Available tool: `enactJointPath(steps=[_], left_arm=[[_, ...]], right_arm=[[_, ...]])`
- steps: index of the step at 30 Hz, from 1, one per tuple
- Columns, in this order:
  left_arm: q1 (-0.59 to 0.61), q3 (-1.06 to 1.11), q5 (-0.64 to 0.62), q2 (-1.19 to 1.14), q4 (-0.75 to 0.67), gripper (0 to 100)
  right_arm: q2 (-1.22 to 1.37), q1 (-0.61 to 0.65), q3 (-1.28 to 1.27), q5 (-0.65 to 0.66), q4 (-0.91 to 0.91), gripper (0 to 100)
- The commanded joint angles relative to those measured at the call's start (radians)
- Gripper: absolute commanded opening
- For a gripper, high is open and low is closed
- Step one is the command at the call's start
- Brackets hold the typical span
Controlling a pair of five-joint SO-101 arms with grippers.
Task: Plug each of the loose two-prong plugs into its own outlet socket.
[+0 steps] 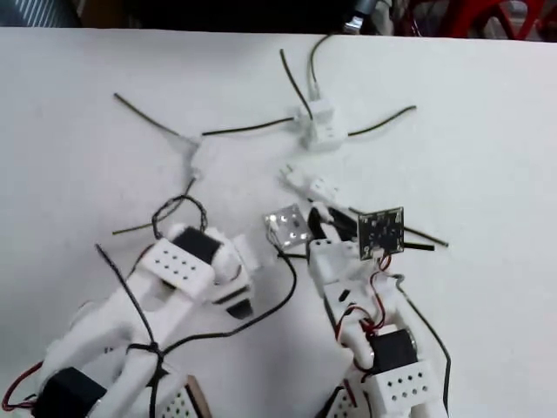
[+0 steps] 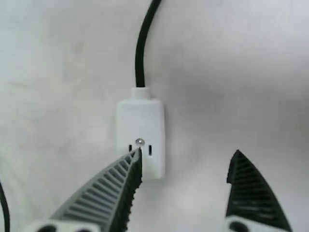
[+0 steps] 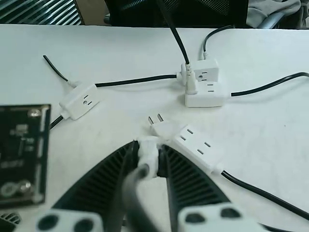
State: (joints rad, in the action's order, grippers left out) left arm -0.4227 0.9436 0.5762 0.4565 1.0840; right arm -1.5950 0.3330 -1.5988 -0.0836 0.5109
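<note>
Bright even light, soft shadows.
Glare on shiny square circuit board (image 1: pixel 288 226), high view centre; white matte tabletop (image 1: pixel 487 157) nearly washed out.

Two-prong plug (image 3: pixel 161 126): white, unplugged, prongs pointed far, cord end clamped. It was held just beside the near-centre socket (image 3: pixel 198 145), white, slots up. Far-centre sockets (image 3: pixel 205 92): two white blocks touching, with a corded plug (image 3: pixel 189 79) seated at their left side. Far-left socket (image 3: pixel 79 101) and near-left socket (image 2: pixel 140 130) were laid flat, slots up, on black cords.

White table (image 1: pixel 61 113); red frame (image 1: pixel 477 16) behind far edge; slatted panel (image 3: pixel 34 12) beyond.
</note>
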Motion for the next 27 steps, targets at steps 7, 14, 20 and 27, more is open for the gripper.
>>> enactJointPath(steps=[7,14,20,27], left_arm=[[0.084,0.008,0.089,-0.004,-0.049,28],[0.073,0.008,0.097,-0.010,-0.052,28],[0.084,-0.084,0.089,-0.229,-0.063,28],[0.147,-0.367,0.092,-0.504,0.038,28]], right_arm=[[0.005,-0.002,0.040,-0.003,-0.024,1.7],[0.005,-0.002,0.040,-0.003,-0.024,1.7],[0.005,-0.002,0.038,-0.003,-0.024,1.7],[0.005,-0.002,0.038,-0.003,-0.024,1.7]])
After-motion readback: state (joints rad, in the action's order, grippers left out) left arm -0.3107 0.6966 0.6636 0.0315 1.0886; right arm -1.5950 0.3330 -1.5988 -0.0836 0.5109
